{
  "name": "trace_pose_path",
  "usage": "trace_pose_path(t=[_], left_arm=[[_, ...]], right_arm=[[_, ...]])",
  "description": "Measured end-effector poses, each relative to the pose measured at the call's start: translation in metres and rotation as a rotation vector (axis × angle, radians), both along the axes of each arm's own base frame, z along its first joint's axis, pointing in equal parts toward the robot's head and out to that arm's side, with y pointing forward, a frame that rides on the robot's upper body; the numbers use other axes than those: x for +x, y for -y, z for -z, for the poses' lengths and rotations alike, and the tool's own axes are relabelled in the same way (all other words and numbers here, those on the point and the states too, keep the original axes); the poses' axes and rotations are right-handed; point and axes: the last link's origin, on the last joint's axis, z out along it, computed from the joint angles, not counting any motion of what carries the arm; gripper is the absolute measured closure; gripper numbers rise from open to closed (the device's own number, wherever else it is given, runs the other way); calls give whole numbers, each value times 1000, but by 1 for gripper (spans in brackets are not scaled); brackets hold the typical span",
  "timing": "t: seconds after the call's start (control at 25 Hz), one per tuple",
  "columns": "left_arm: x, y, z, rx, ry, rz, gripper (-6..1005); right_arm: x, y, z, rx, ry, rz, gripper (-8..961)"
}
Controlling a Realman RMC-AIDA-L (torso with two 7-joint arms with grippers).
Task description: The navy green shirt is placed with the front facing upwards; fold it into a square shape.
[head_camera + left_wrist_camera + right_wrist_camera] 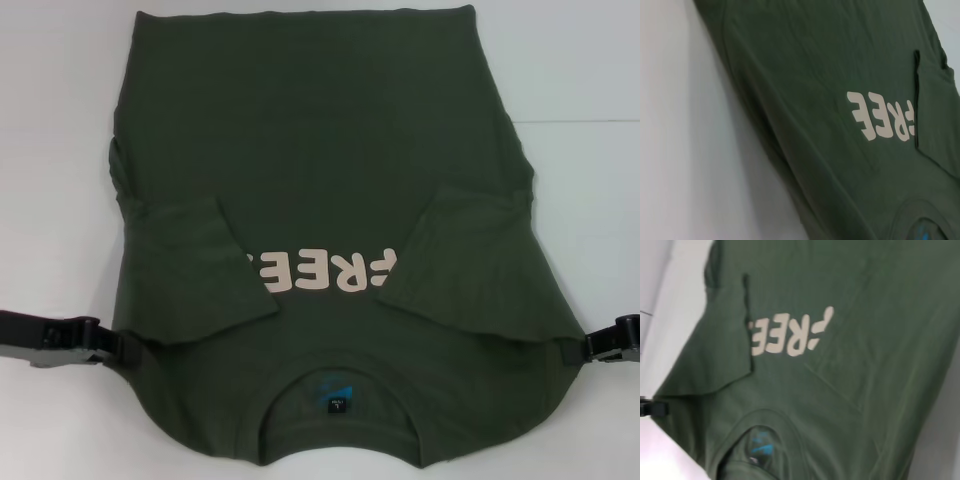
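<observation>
The navy green shirt (320, 150) lies front up on the white table, collar (340, 372) toward me, with a blue neck label (337, 398) showing inside. Both short sleeves are folded inward over the chest, one sleeve (190, 270) on the left and one sleeve (480, 265) on the right, partly covering the pale "FREE" lettering (320, 272). My left gripper (125, 350) sits low at the shirt's left shoulder edge. At the right shoulder edge, touching the cloth, is my right gripper (580, 348). Both wrist views show the shirt (830, 75) (865, 365) and its lettering (882, 117) (790, 335).
Bare white table (50, 150) surrounds the shirt on the left, right and far side. The shirt's hem lies at the far edge of the view. The left gripper (650, 407) shows as a dark tip in the right wrist view.
</observation>
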Motion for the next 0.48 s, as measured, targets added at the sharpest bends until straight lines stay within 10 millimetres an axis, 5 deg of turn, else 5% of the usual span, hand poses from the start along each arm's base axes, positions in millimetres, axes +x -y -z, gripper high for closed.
trace_pose_path(t=[0.48], left_arm=[[-14, 19, -3, 73, 71, 64, 946]], right_arm=[[14, 27, -11, 114, -107, -147, 910]])
